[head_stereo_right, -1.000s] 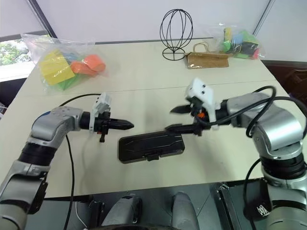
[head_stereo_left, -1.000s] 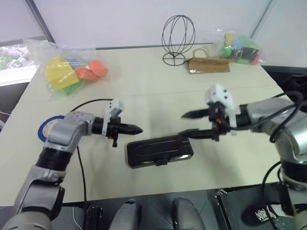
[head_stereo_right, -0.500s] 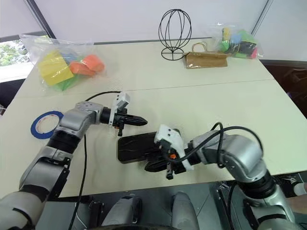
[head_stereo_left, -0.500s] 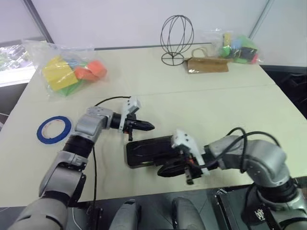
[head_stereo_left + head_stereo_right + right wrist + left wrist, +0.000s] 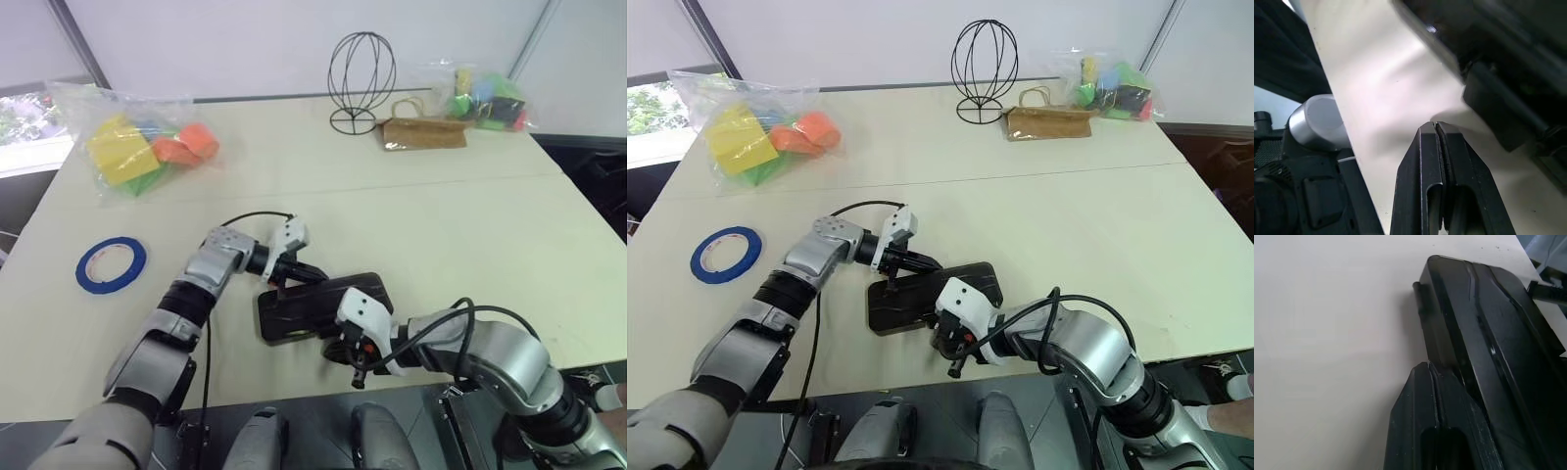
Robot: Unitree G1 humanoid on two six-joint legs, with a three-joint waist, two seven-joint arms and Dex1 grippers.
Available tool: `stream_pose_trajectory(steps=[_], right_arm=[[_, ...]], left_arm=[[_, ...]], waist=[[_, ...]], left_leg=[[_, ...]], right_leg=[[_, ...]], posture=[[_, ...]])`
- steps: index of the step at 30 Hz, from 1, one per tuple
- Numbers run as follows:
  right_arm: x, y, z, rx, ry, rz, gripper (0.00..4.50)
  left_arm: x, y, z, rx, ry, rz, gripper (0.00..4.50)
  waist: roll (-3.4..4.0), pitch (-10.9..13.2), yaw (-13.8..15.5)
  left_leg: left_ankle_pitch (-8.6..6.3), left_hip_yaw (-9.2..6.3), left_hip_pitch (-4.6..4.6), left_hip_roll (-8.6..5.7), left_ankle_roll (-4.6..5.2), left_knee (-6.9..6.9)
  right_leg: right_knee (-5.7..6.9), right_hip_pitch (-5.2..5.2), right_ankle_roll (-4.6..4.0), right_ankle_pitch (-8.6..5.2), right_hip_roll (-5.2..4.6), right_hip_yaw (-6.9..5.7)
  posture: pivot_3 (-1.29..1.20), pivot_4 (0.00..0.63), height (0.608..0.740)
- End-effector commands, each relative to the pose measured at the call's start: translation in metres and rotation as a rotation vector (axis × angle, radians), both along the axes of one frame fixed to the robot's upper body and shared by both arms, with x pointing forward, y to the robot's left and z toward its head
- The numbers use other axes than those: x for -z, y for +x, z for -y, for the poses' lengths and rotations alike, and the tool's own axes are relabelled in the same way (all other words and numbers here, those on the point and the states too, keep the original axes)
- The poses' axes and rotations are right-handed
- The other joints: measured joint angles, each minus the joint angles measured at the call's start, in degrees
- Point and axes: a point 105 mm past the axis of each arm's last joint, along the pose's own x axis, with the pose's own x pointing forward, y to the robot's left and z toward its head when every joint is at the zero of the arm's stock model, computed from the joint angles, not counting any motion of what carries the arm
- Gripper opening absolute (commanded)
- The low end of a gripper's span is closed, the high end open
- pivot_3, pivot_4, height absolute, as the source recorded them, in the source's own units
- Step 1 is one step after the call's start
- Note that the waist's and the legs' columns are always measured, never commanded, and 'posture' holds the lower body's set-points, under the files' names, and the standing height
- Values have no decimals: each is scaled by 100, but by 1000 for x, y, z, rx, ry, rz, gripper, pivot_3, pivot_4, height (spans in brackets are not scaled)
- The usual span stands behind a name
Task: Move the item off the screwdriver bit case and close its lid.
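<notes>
Tape removal looks done: the blue tape ring (image 5: 111,264) lies flat on the desk (image 5: 470,215) near its left edge, well apart from the bit case (image 5: 318,305), with nothing resting on the case.

The case sits near the front edge of the desk, roughly mid-width. The lid (image 5: 1498,357) lies down flat over the base; from the head views it reads as closed, but whether the latch (image 5: 1498,122) on the front edge has actually clicked cannot be told.

Left gripper (image 5: 312,275): fingers closed together, empty, tip on or just at the middle of the lid's rear edge, likely pressing or steadying.

Right gripper (image 5: 955,354): fingers closed, holding nothing, at the front edge of the case beside the latch, just in from the desk's front edge. The right wrist view shows its tip near the latch but apart from it.

Judgement: the task is almost complete. What seems left is securing the latch, probably a push at the front edge while the left gripper holds the case against sliding.

Also on the desk: bagged blocks (image 5: 137,142) at far left, a wire ornament (image 5: 362,83), a brown pouch (image 5: 426,132) and more bagged blocks (image 5: 485,98) along the far edge.
</notes>
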Motion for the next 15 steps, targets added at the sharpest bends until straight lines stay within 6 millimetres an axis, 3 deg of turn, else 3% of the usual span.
stream_pose_trajectory(steps=[1,10,15], right_arm=[[-6,21,10,90,-54,117,38],[-12,37,13,94,-129,267,38],[-9,26,12,34,-146,230,38]], left_arm=[[0,-2,5,27,-1,29,0],[6,-4,9,38,1,42,0],[7,-4,9,44,4,56,0]], waist=[[0,0,0],[0,-1,-9],[0,-1,-5]], left_leg=[[0,0,0,0,0,0],[0,0,6,0,0,1],[0,0,11,0,1,1]], right_leg=[[0,0,0,0,0,0],[1,5,0,0,1,0],[1,9,0,0,2,0]], posture=[[0,150,740],[0,150,740],[0,150,740]])
